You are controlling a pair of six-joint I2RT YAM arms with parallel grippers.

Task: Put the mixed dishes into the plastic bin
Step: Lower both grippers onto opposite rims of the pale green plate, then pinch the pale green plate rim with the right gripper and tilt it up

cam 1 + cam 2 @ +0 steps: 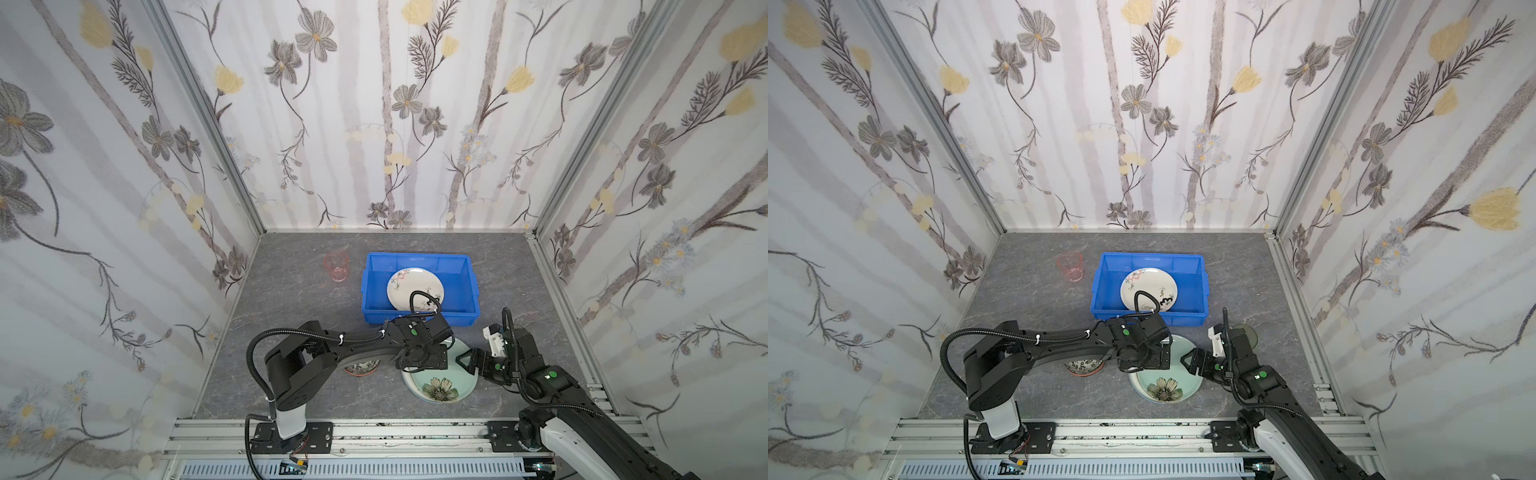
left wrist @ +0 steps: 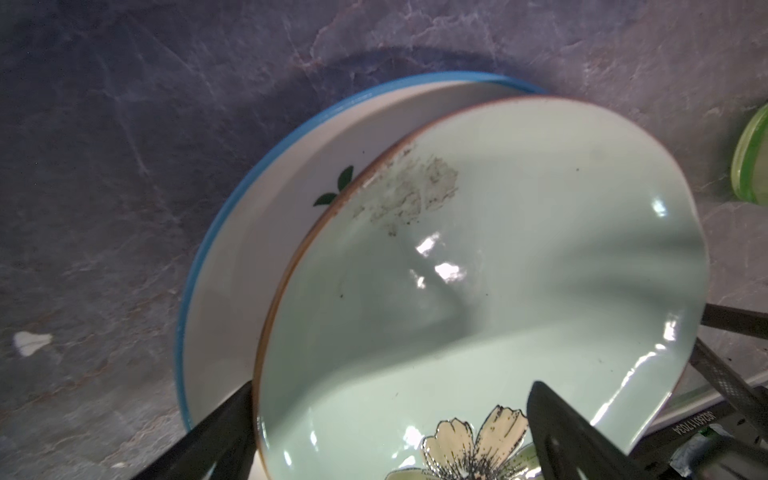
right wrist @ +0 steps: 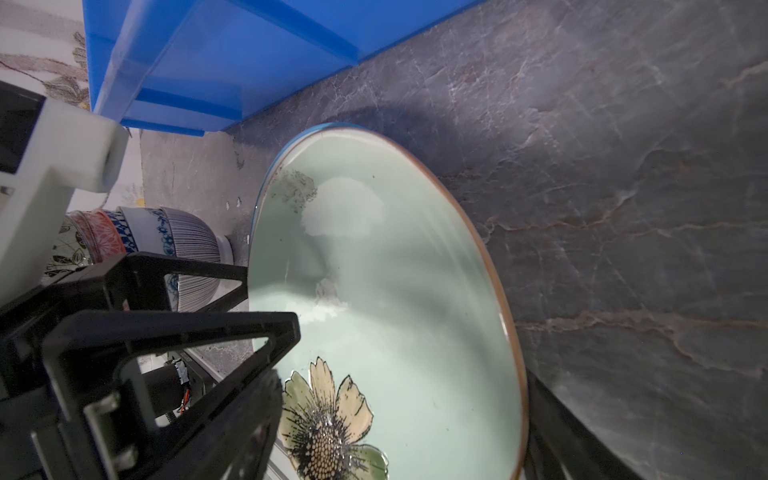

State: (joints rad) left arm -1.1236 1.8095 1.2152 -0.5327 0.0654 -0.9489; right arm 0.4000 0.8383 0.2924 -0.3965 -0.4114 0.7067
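In front of the blue bin [image 1: 419, 259], the round green flowered plate [image 1: 444, 384] lies face up between the claws — left claw [image 2: 392, 386] spread astride its rim, right claw [image 1: 467, 360] parted — atop a blue-rimmed plate [image 2: 232, 291].

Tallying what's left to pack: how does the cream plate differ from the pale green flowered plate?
The cream plate lies in the blue bin; the pale green plate sits outside, atop a blue-rimmed white plate. Cream has small branch markings; green one big flower. Both are round.

The green plate [image 2: 498, 257] is glossy, the tabletop [image 2: 104, 166] matt.
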